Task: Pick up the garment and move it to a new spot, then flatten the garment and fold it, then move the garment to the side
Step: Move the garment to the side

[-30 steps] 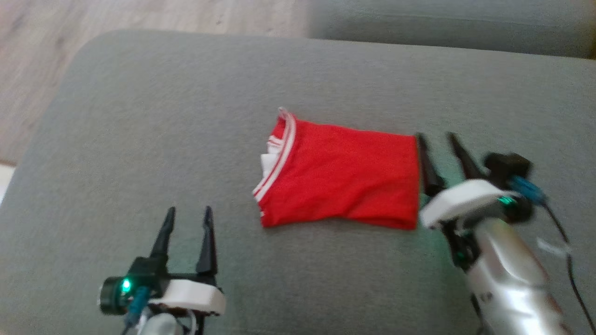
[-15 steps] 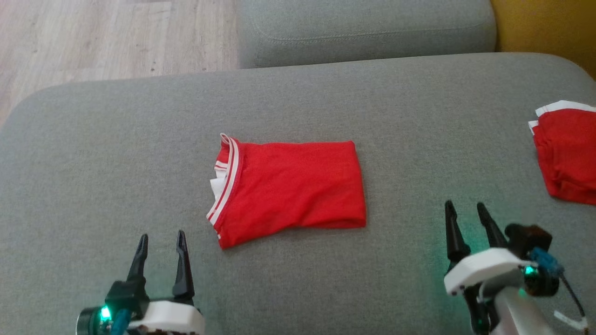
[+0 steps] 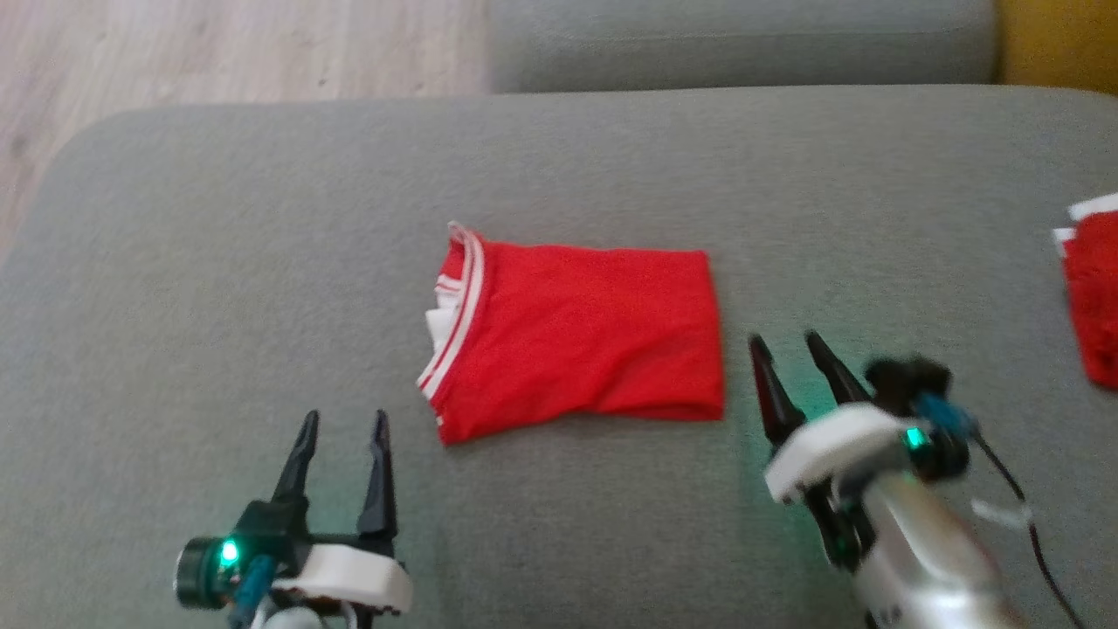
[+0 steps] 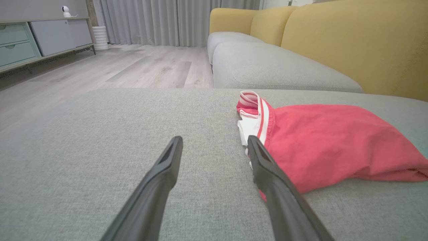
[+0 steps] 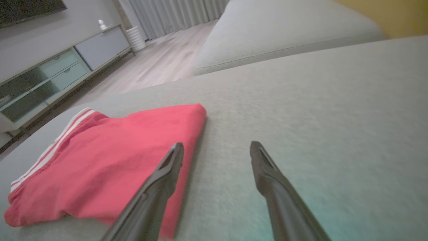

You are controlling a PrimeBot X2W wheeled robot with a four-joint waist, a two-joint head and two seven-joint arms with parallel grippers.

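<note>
The garment (image 3: 585,336) is red with a white-striped band, folded into a flat rectangle in the middle of the grey sofa cushion (image 3: 218,262). My left gripper (image 3: 345,418) is open, low and just left of the garment's striped near corner. In the left wrist view the left gripper (image 4: 214,139) holds nothing, and the garment (image 4: 334,144) lies just beyond the right fingertip. My right gripper (image 3: 783,339) is open, close beside the garment's right edge. In the right wrist view the right gripper (image 5: 217,144) has its left finger over the edge of the garment (image 5: 110,157).
A second red garment (image 3: 1092,297) lies at the cushion's right edge. Behind the cushion are another grey seat (image 3: 742,44) and a yellow backrest (image 4: 351,40). Wooden floor (image 3: 175,52) lies beyond the cushion's left side, with a low cabinet (image 4: 33,40) further off.
The head camera has swung. Relative to the garment, my right gripper drew away to the lower right and has come back near its right edge. The garment lies unchanged.
</note>
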